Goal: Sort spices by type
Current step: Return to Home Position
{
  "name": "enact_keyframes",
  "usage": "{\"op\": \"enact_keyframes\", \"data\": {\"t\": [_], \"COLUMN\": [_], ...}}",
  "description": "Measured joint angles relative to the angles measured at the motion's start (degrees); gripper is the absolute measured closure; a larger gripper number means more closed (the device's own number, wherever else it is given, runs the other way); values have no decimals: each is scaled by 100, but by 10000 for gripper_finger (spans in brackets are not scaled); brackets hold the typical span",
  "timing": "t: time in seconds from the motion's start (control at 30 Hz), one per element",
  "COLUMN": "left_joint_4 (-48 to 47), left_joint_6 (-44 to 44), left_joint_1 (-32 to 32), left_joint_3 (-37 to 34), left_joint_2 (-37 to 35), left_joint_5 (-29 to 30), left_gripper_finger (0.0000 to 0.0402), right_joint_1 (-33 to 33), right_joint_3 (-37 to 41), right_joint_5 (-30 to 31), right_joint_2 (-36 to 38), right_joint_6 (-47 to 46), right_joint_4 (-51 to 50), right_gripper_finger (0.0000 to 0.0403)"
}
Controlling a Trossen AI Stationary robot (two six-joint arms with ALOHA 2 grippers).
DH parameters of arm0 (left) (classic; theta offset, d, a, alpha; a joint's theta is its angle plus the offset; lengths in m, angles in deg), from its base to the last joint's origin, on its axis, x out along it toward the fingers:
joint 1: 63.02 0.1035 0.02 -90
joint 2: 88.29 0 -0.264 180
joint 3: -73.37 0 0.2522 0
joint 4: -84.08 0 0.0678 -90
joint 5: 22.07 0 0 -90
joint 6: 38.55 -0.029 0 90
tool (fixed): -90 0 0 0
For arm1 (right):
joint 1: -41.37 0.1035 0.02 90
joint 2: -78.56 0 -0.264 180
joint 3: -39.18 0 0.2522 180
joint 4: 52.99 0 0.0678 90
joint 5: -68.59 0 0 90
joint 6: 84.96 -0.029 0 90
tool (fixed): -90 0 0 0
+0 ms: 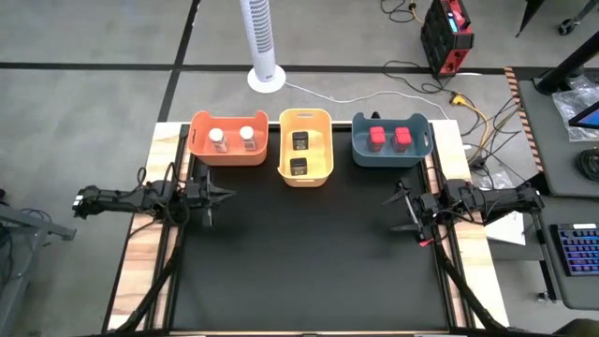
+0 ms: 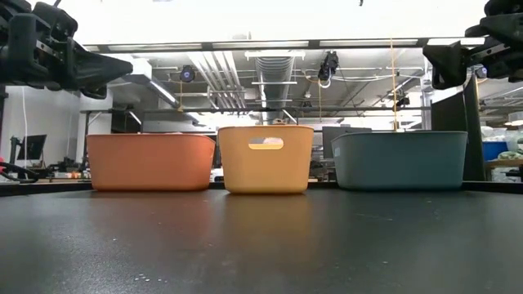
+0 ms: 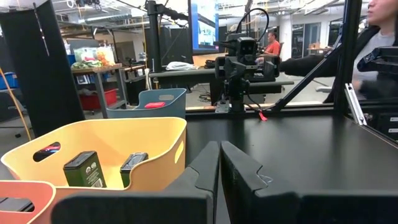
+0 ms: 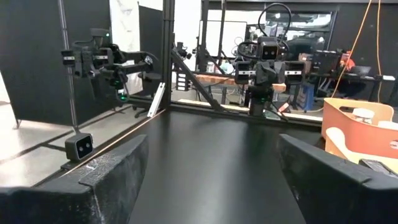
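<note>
Three bins stand in a row along the table's far edge. The orange bin [image 1: 228, 139] holds two clear white-capped jars [image 1: 217, 139]. Two black boxes [image 1: 300, 141] sit in the yellow bin [image 1: 306, 145], and they also show in the left wrist view [image 3: 84, 169]. The blue bin [image 1: 391, 140] holds two red boxes [image 1: 377, 138]. My left gripper [image 1: 227, 195] hangs shut at the table's left side, pointing level toward the right. At the right side my right gripper [image 1: 393, 206] is open, pointing level toward the left, with nothing between its fingers [image 4: 118, 163].
The black table top [image 1: 309, 253] lies bare between the two arms. A thin red tag is fixed to the right gripper. A white tower fan [image 1: 260, 42] stands on the floor beyond the table. A person [image 3: 379, 37] shows past the table's right side.
</note>
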Motion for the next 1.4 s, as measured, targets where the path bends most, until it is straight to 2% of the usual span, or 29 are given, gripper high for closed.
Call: {"op": "enact_keyframes", "data": {"t": [0.33,0.77,1.4], "left_joint_4": [-2,-7,-7], "left_joint_6": [0,0,0], "left_joint_1": [0,0,2], "left_joint_3": [0,0,0], "left_joint_2": [0,0,0], "left_joint_5": [0,0,0], "left_gripper_finger": [402,402,402], "right_joint_1": [0,0,0], "right_joint_3": [0,0,0], "right_joint_5": [-2,-2,-2], "right_joint_2": [0,0,0], "right_joint_6": [2,2,2], "right_joint_4": [0,0,0], "right_gripper_finger": [74,53,72]}}
